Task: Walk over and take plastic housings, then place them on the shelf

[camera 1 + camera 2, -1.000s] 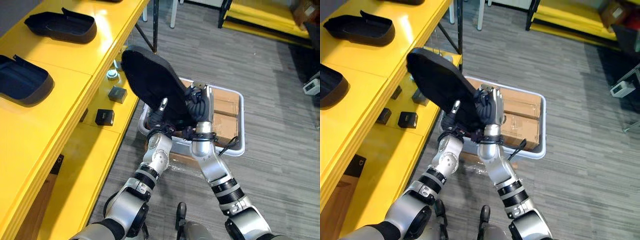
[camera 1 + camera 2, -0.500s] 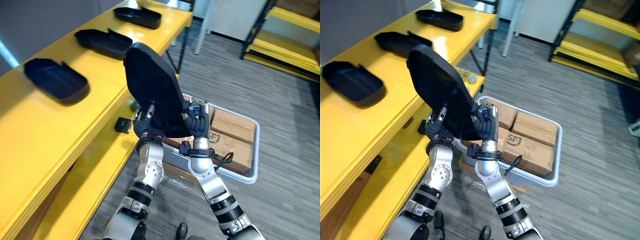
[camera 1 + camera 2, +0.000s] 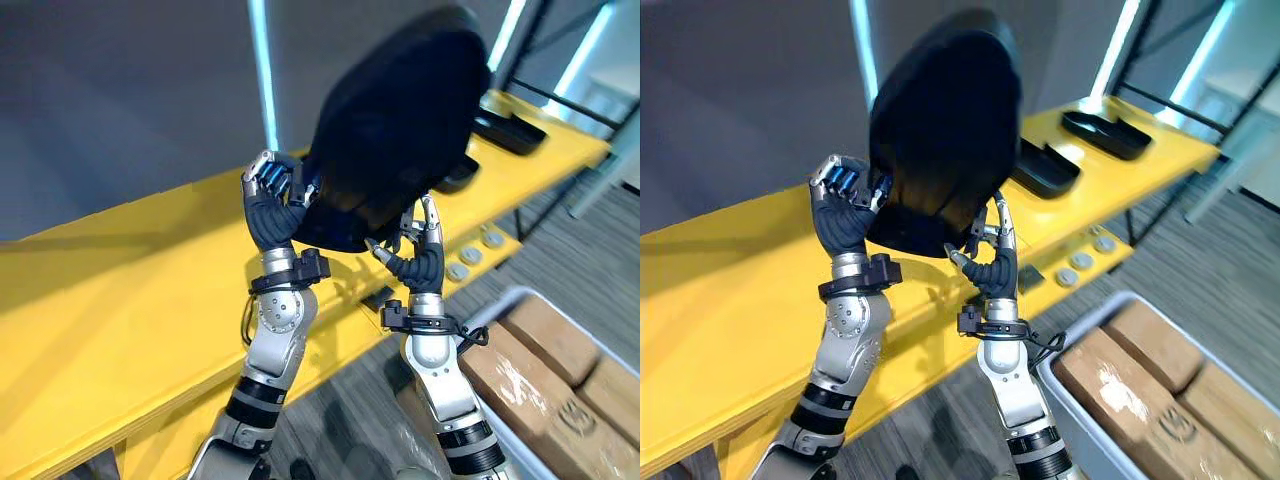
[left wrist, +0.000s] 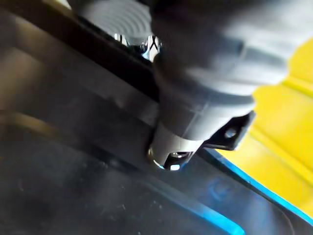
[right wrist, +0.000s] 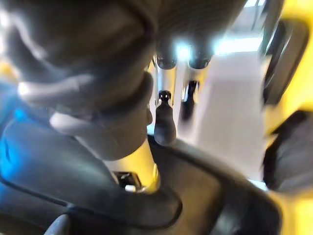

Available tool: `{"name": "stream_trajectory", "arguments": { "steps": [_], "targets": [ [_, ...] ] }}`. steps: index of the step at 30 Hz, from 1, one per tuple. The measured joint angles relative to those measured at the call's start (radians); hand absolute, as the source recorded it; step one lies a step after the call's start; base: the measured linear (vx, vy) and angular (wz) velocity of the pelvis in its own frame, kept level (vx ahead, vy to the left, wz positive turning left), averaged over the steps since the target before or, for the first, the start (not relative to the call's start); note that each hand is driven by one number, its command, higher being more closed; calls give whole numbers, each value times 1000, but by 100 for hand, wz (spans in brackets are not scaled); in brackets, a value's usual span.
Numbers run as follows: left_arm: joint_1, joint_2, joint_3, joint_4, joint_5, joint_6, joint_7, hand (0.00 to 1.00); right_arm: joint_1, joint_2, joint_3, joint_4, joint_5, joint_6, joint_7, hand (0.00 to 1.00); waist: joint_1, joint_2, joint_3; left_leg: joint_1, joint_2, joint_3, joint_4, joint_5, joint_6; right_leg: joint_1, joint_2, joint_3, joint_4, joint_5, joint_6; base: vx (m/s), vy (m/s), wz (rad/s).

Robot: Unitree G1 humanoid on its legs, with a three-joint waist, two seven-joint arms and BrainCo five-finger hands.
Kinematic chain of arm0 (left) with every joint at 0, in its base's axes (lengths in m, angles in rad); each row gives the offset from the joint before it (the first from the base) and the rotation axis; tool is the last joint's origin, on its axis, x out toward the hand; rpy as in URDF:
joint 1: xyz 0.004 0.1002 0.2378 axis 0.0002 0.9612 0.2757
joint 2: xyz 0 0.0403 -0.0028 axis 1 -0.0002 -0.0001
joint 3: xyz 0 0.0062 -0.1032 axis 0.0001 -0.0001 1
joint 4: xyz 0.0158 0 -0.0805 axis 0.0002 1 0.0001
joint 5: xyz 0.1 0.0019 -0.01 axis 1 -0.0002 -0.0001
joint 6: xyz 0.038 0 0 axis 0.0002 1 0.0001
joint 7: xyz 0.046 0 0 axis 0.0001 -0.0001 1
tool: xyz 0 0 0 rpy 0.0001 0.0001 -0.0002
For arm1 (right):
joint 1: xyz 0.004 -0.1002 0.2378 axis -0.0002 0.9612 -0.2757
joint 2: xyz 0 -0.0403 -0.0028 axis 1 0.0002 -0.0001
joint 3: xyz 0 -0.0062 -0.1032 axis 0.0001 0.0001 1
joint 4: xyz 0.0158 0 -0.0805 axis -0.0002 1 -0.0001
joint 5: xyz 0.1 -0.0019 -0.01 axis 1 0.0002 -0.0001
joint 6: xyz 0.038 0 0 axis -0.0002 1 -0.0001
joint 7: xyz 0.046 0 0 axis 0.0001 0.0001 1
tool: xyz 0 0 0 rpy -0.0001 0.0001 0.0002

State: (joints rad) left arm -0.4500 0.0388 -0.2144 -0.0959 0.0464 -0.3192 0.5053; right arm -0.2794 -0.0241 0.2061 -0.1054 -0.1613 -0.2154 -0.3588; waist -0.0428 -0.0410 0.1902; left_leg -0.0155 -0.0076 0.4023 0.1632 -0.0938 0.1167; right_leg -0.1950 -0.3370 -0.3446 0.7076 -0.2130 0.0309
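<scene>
The black plastic housing (image 3: 945, 130) is up in the air between the 2 hands, tilted, its rounded end highest, over the front edge of the yellow shelf (image 3: 750, 270) and not touching it.

The left hand (image 3: 845, 215) has its fingers curled round the housing's lower left rim. In the left wrist view its thumb lies flat on the dark plastic.

The right hand (image 3: 992, 262) is opening at the lower right rim. Its fingers stand nearly straight up behind the edge and its thumb is on the near side, spread apart from them.

Further along the same shelf, toward the robot's right, 2 more black housings lie open side up, well apart from the held one. One is nearer (image 3: 1045, 170) and one sits beyond it (image 3: 1110, 135), a gap between them.

On the lower yellow board under them are small round pieces (image 3: 1070, 276). On the floor to the right stands a pale bin (image 3: 1072, 420) holding brown cardboard boxes (image 3: 1140, 350) side by side
</scene>
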Motion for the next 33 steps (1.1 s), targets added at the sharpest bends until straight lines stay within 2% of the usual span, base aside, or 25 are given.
{"name": "stream_trajectory", "arguments": {
  "steps": [2, 4, 5, 6, 7, 9, 12, 14, 16, 18, 20, 26, 27, 33],
  "targets": [
    [23, 20, 3, -1, 80, 14, -2, 100, 1, -19, -43, -3, 16, -4, 27, 0, -3, 1, -2, 0, -5, -98, 2, 1, -19, -18, 86, 150, -201, 4, 6, 261, -259, 135],
    [44, 20, 14, -1, 116, 24, -1, 100, 14, -44, -51, -27, 64, -9, 60, 0, -6, -1, -4, 0, -15, -180, 11, -2, -42, -12, 128, 265, -318, 20, 23, 237, -310, 132],
    [67, 23, 23, -8, 124, 24, -3, 100, 32, -44, -51, -52, 96, -24, 78, 0, -4, -12, -15, -1, -31, -224, 19, -12, -62, 1, 136, 310, -384, 94, 36, 252, -335, 132],
    [83, 27, 31, -14, 135, 26, -5, 100, 46, -43, -51, -67, 112, -30, 88, 0, -3, -23, -25, -1, -42, -246, 26, -19, -74, 12, 131, 317, -409, 156, 46, 262, -358, 111],
    [145, 15, 52, -38, 146, 29, -8, 100, 68, -50, -52, -79, 121, -46, 107, 0, 0, 7, -46, -7, -21, -277, 43, -35, -102, 40, 138, 284, -430, 171, 90, 267, -324, 73],
    [240, -1, 75, -105, 181, 39, -26, 100, 90, -57, -47, -93, 132, -63, 150, 0, 17, 51, -77, -18, 47, -296, 57, -54, -136, 100, 201, 237, -534, 198, 56, 269, -301, 36],
    [261, -22, 86, -135, 185, 41, -42, 100, 118, -55, -52, -165, 158, -75, 195, 0, 24, 54, -83, -21, 91, -348, 37, -49, -169, 168, 252, 167, -632, 225, 32, 128, -206, 44],
    [266, -35, 100, -146, 182, 43, -50, 100, 139, -51, -92, -211, 171, -96, 220, 0, 20, 54, -84, -38, 97, -378, 7, -18, -188, 171, 256, 112, -643, 225, 32, 71, -144, 78],
    [276, -52, 143, -155, 156, 48, -60, 100, 159, -32, -180, -231, 207, -101, 217, 0, 23, 54, -84, -41, 98, -377, -22, 6, -185, 173, 253, 81, -650, 224, 31, 37, -51, 56],
    [352, -34, 244, -173, 110, 49, -68, 100, 162, -12, -339, -238, 275, -101, 190, 0, 25, 54, -84, -21, 94, -371, -37, 11, -186, 196, 248, 81, -655, 224, 31, 31, 39, 12],
    [400, -13, 316, -173, 71, 54, -76, 100, 178, -21, -405, -263, 277, -101, 183, 0, 24, 52, -86, -9, 88, -353, -44, 12, -186, 210, 242, 81, -664, 224, 31, 4, 73, 1],
    [424, 29, 426, -173, -33, 60, -116, 100, 209, -24, -409, -313, 285, -102, 228, 0, 18, 31, -120, 40, 70, -297, -107, 25, -172, 232, 219, 96, -686, 225, 33, -36, 69, -8],
    [423, 47, 442, -170, -49, 60, -122, 100, 211, -24, -409, -313, 306, -102, 242, 0, 8, 25, -131, 42, 69, -283, -112, 26, -172, 232, 215, 98, -687, 228, 36, -38, 60, -4],
    [415, 99, 539, -74, -94, 87, -131, 100, 257, -24, -450, -314, 389, -102, 303, 0, -2, 16, -158, 73, 47, -262, -163, 58, -155, 231, 199, 117, -699, 237, 47, -1, 54, -8]
  ]
}}
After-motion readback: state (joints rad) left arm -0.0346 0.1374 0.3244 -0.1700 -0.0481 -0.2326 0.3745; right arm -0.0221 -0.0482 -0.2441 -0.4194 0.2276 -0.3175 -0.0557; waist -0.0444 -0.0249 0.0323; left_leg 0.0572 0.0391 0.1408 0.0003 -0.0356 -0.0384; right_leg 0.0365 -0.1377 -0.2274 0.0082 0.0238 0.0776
